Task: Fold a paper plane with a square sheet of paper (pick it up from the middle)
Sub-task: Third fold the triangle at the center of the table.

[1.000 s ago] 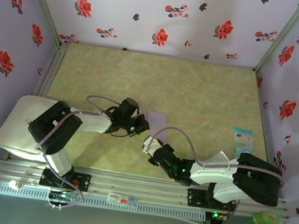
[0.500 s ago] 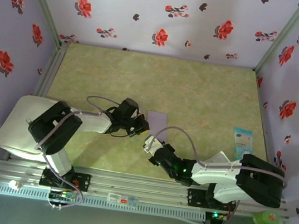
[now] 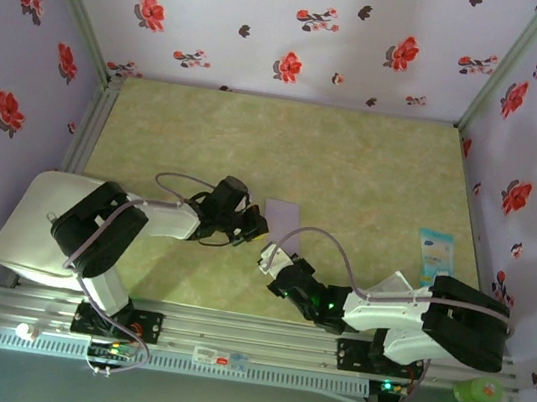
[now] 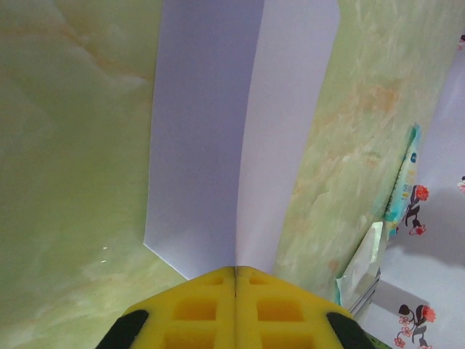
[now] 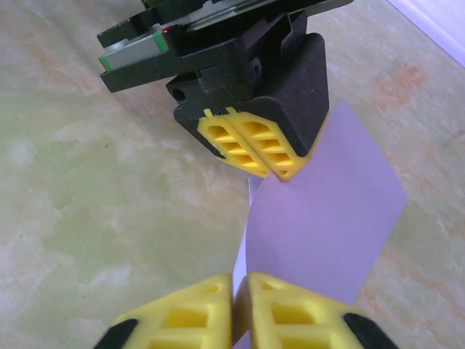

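2 grips are at the square sheet of paper (image 5: pixel 327 218): left end effector (image 4: pixel 235 270) and right end effector (image 5: pixel 238 282), close together at the same end.

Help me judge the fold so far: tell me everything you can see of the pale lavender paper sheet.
The thin, plain pale lavender paper sheet is folded along one straight centre crease, its two panels catching light differently. It sits mid-table over the green marbled tabletop. The left end effector is shut on one end of the crease; the right end effector is closing beside it at the same end. No marks or tears show.
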